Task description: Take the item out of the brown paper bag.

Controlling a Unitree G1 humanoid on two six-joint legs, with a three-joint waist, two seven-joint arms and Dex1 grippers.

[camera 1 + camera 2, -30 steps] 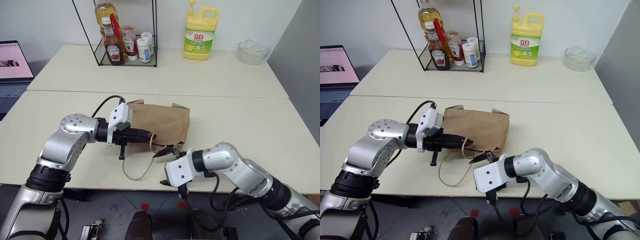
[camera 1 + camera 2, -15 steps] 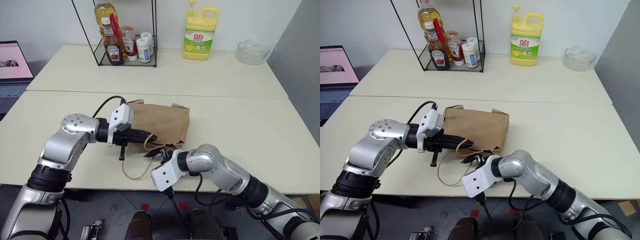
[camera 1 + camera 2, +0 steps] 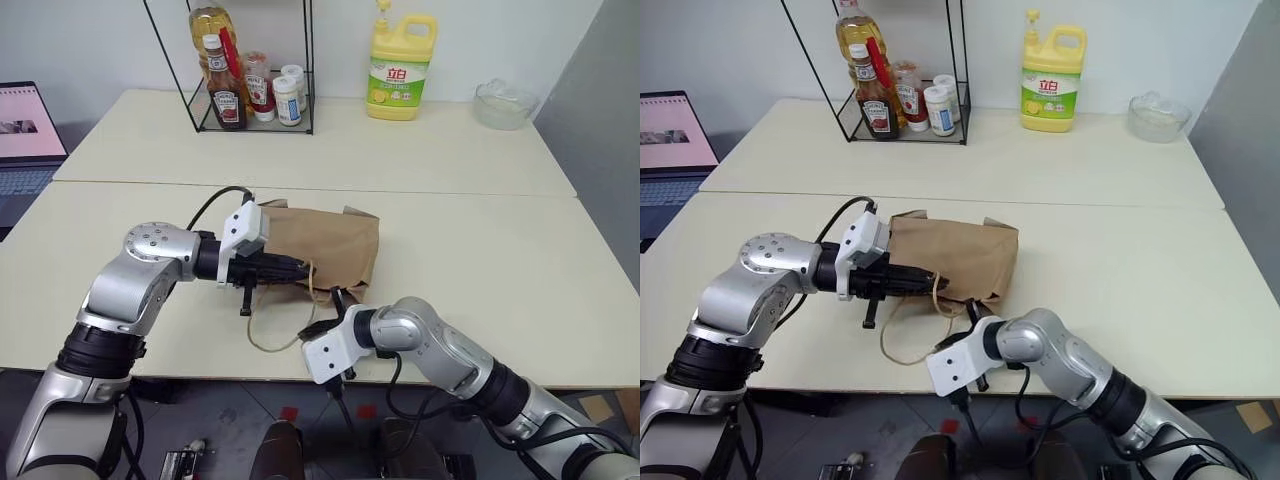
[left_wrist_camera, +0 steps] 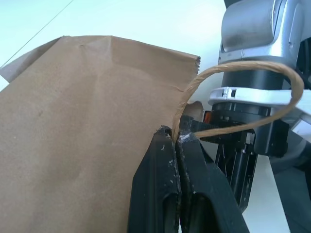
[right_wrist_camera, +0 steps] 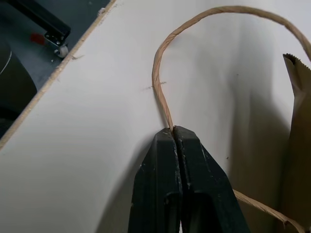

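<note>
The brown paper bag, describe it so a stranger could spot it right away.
On the near cream table, between the robot's two arms, lies the brown paper bag. It is creased tan kraft paper with thin cord handles, unlike the bottles and yellow jug standing on the far table.
</note>
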